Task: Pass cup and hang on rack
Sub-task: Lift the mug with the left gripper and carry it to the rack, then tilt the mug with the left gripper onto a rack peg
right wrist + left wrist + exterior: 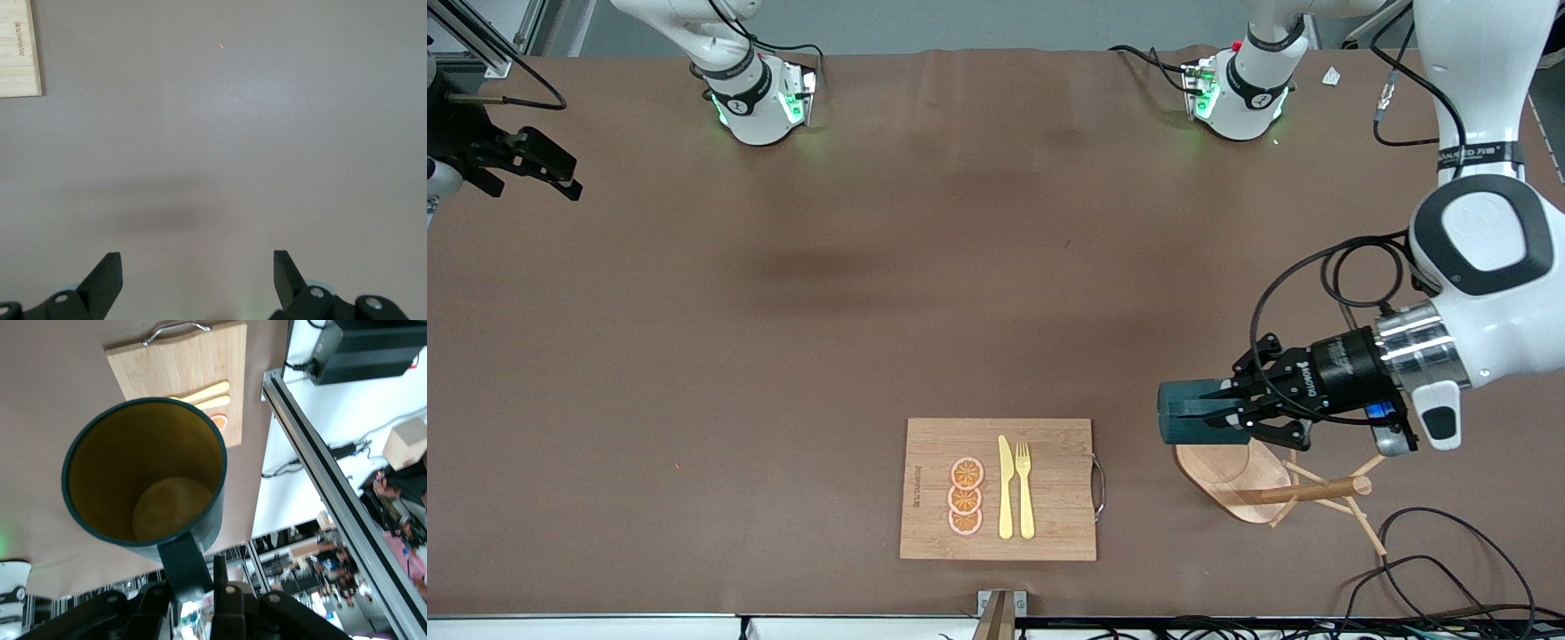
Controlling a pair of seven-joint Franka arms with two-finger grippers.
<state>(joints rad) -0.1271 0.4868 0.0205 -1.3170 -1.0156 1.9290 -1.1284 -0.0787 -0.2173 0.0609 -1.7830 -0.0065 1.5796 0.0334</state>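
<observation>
Left tool (1227, 411) is hanging in the air over the rack (1267, 487) at the left arm's end of the bench (871, 293), gripping the cup (1187, 412). The cup is lying on its side in the air, its closed end pointing toward the right arm's end of the bench. In the left wrist view the cup (147, 473) is showing its yellowish inside, and the fingers (220, 580) are pinching the dark handle at the rim; the grip point itself is partly lost among the tool's black body.

Rack: only part of the oval base is showing under the cup and tool. The pole is appearing foreshortened, leaning toward the left arm's end in the front view, with thin pegs splaying around it. I cannot tell whether the cup is touching any peg; the tool is covering that spot.

Right tool (538, 164) is waiting at the right arm's end of the bench, cut off by the front view's edge. In the right wrist view the two fingertips (107, 277) are standing wide apart over bare bench, holding nothing.

A cutting board (1000, 489) is lying nearer the front camera, between the two ends, carrying three orange slices (966, 496), a yellow knife (1005, 487) and a yellow fork (1024, 489). Loose cables (1440, 569) are trailing near the rack.
</observation>
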